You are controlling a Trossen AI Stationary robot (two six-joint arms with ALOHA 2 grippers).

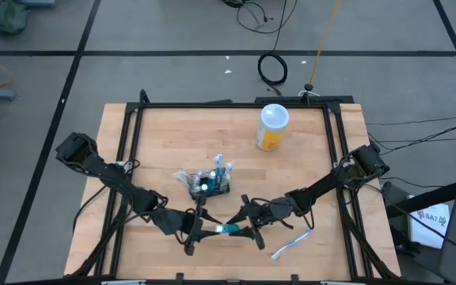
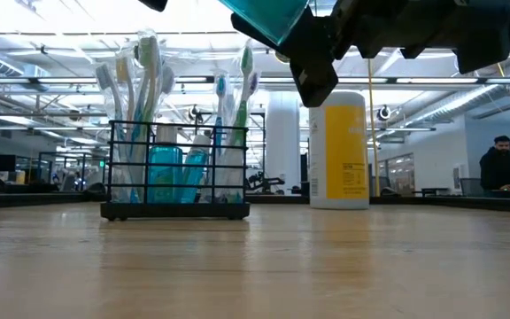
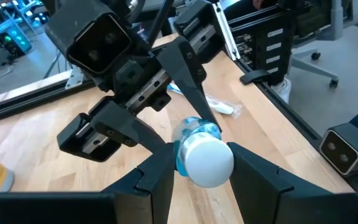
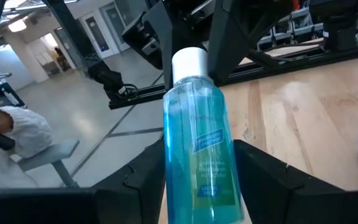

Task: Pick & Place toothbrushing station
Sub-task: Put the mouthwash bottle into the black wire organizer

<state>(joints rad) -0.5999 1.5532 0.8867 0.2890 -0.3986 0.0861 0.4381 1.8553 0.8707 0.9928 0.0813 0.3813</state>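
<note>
Both grippers hold the teal bottle (image 1: 229,229) in mid-air: left gripper (image 1: 206,229) clamped at its white cap, right gripper (image 1: 248,230) on its body. One should release cleanly before the basket (image 1: 210,187), just beyond them.

1. The bottle (image 2: 268,18) is cut off by the low view's top edge.
2. Its base is hidden between the right claw's (image 4: 194,180) fingers.
3. In the high view, the basket's (image 1: 208,184) contents are too small to be counted.
4. The bottle's label print cannot be read.
</note>
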